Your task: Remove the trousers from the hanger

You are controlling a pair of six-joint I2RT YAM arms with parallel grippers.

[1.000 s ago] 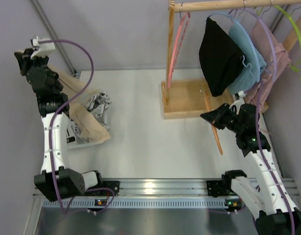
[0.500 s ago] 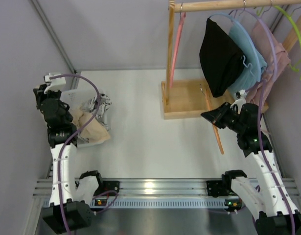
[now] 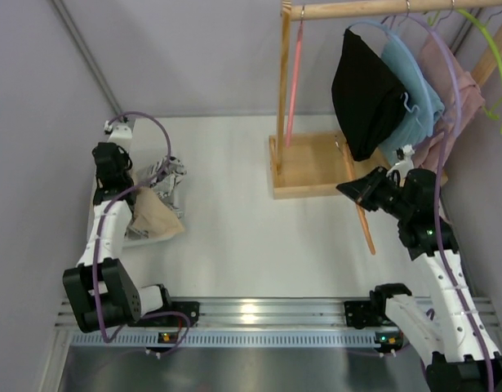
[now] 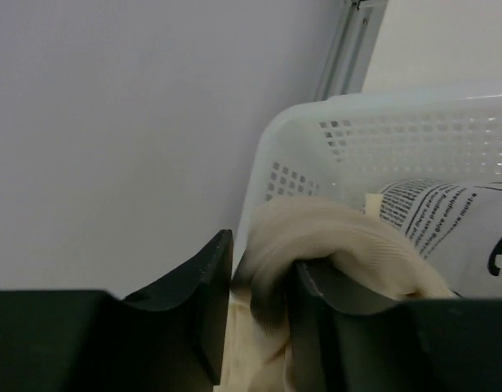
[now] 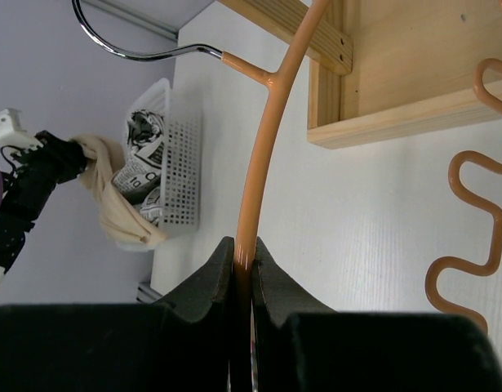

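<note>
My left tool (image 4: 263, 282) opens around the tan trousers (image 4: 340, 241) at the rim of the white basket (image 4: 373, 139). My right tool (image 5: 242, 257) squeezes the bare orange hanger (image 5: 263, 155). I lowered the trousers first, now I let them go

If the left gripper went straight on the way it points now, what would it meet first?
Probably the white basket: in the left wrist view its perforated wall lies beyond the left gripper, which is opening around the beige trousers. Depth is unclear; the printed cloth could come first.
</note>
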